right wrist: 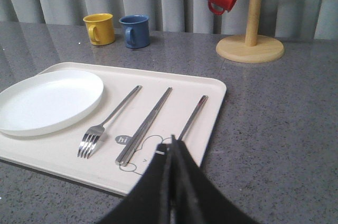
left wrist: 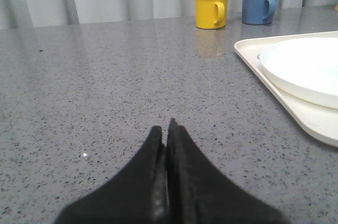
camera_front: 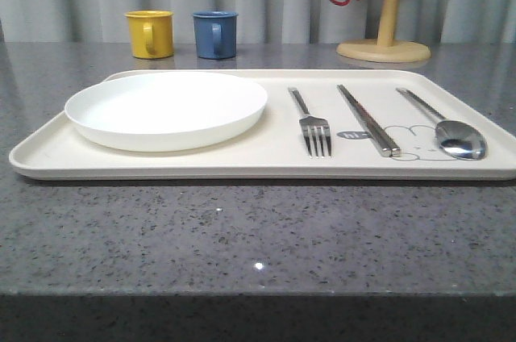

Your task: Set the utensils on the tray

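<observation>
Black right gripper (right wrist: 172, 138) hides the spoon (right wrist: 194, 114) bowl.

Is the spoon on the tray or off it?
On: the spoon lies flat inside the tray rim, right of the chopsticks.

Front view: low, close, facing forward across the tray (camera_front: 266, 166). Both wrist views look forward from low over the table (left wrist: 105, 86); all share the tray and plate (camera_front: 165, 110).

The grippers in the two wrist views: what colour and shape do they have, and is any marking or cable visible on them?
Both the left gripper and the right gripper are matte black, each with two broad fingers tapering to narrow tips. No cable or marking is visible on either.
</observation>
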